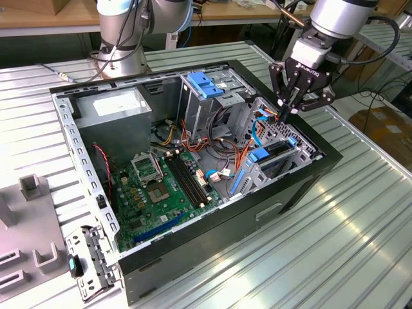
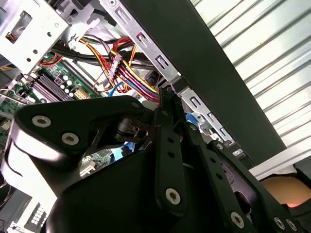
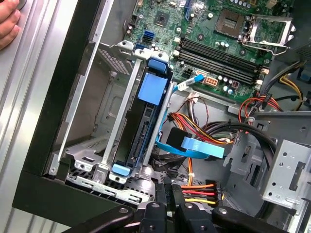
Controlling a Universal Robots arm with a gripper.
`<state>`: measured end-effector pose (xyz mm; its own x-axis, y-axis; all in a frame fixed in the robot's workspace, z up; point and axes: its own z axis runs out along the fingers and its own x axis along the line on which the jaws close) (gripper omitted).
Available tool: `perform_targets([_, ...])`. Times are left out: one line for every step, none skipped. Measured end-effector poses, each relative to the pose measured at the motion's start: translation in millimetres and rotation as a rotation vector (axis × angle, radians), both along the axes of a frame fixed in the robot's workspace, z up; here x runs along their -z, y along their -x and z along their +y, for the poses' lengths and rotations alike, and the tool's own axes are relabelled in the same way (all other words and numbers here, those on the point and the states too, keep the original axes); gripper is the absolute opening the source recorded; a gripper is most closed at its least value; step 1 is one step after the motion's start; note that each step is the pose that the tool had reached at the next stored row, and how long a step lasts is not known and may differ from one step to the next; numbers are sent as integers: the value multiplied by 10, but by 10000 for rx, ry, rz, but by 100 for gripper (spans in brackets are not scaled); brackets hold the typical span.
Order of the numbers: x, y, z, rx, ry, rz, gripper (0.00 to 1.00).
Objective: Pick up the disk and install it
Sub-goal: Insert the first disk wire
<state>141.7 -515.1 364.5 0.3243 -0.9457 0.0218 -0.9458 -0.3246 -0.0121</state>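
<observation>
The claw (image 1: 288, 111) hangs closed on a cable connector over the drive cage (image 1: 278, 154) at the open computer case's (image 1: 270, 209) edge toward the exterior view's right. The disk (image 3: 146, 124), edge-on with blue rails, sits slotted inside that cage, just beside the motherboard (image 1: 158, 193). The case rests on the ribbed metal tabletop (image 1: 347, 232).
</observation>
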Motion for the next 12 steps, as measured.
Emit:
perform_targets([0, 0, 0, 0, -1, 0, 16])
perform_targets([0, 1, 0, 1, 0, -1, 16])
perform_targets([0, 1, 0, 1, 0, -1, 16])
perform_targets([0, 1, 0, 1, 0, 0, 16])
perform_targets([0, 1, 0, 2, 0, -1, 16])
perform_targets([0, 1, 0, 1, 0, 0, 16])
perform_targets([0, 2, 0, 5, 0, 0, 16])
perform_targets([0, 1, 0, 32, 0, -1, 16])
perform_targets([1, 2, 0, 131, 0, -1, 16])
perform_targets([2, 2, 0, 270, 0, -1, 16])
perform_targets([3, 2, 0, 555, 1, -1, 16])
perform_targets([7, 2, 1, 776, 0, -1, 16])
